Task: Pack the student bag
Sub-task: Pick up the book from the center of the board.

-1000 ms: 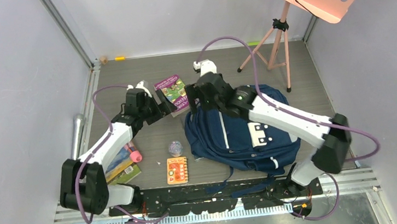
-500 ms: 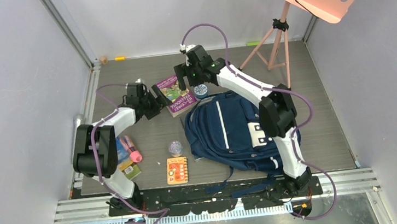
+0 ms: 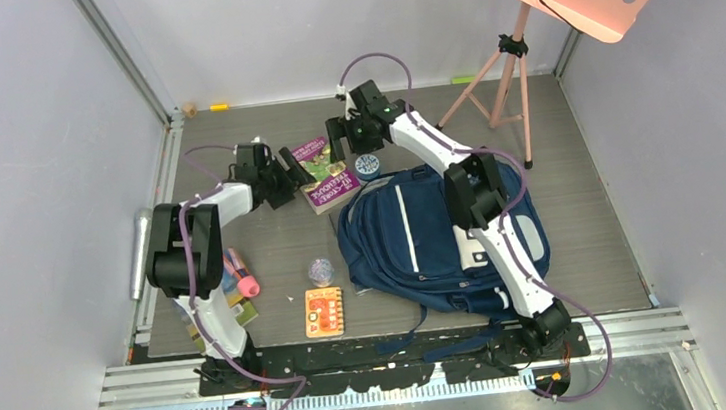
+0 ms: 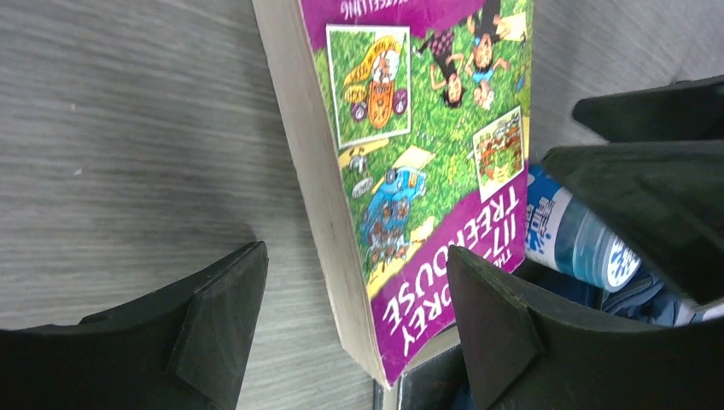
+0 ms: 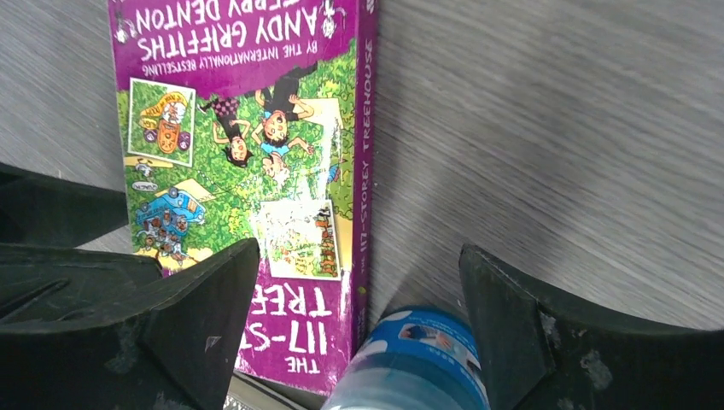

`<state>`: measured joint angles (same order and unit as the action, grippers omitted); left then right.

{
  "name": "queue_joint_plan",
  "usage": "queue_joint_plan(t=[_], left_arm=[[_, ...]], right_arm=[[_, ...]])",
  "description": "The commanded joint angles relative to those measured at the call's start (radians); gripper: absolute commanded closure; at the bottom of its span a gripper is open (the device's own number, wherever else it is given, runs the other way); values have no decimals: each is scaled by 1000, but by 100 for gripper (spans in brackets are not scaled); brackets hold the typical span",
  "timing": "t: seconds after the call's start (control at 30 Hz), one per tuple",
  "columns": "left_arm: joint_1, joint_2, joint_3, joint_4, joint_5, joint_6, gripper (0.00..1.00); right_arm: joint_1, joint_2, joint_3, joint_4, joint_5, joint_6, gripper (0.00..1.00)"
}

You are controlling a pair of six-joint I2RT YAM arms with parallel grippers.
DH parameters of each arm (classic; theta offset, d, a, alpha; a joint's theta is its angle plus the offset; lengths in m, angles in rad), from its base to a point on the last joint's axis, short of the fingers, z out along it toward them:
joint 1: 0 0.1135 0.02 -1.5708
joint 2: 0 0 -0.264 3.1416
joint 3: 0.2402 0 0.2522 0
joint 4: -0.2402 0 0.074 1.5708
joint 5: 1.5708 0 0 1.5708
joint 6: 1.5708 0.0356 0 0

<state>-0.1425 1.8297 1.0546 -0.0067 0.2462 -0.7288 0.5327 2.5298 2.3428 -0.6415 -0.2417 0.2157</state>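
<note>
The student bag (image 3: pixel 423 244), navy with pale stripes, lies flat in the middle of the table. At its far left corner lies a purple and green paperback book (image 3: pixel 321 174) (image 4: pixel 410 171) (image 5: pixel 248 128). A blue-labelled bottle (image 3: pixel 367 166) (image 5: pixel 410 363) (image 4: pixel 568 235) rests beside the book. My left gripper (image 3: pixel 290 178) (image 4: pixel 357 256) is open, its fingers astride the book's near corner without pinching it. My right gripper (image 3: pixel 349 149) (image 5: pixel 359 252) is open above the bottle and the book's spine edge, facing the left one. Something dark and flat (image 4: pixel 431 384) lies under the book's corner.
A pink highlighter (image 3: pixel 242 277) and a stack of books (image 3: pixel 233 303) lie at the left. A small round trinket (image 3: pixel 320 269) and an orange card (image 3: pixel 324 311) sit near the front. A pink music stand's tripod (image 3: pixel 498 86) stands at the back right.
The right arm has come down at the far side, over the bottle and book. The left arm has reached further toward the book, its jaws slightly narrower.
</note>
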Motion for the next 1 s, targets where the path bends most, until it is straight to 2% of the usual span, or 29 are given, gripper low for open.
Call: queue_joint_plan(t=[0.0,0.23,0.4,0.77,0.83,0.97], left_arm=[[6,44,58,29,25,4,21],[6,105,78,53,63,-24,21],[5,143,78,105,115,-53,24],[-21,139,69,198,175,-95,31],[-28,137,67,212,182,-101,33],[-39,127,65,234,195,-110,45]], right_arm=[[6,42,100,-24,-110,14,7],[6,124,137,-19,-208,72,10],[14,162,133,2,-305,120,18],[70,155,92,64,-336,158,26],[73,154,93,69,-337,162,26],[75,154,92,76,-337,172,27]])
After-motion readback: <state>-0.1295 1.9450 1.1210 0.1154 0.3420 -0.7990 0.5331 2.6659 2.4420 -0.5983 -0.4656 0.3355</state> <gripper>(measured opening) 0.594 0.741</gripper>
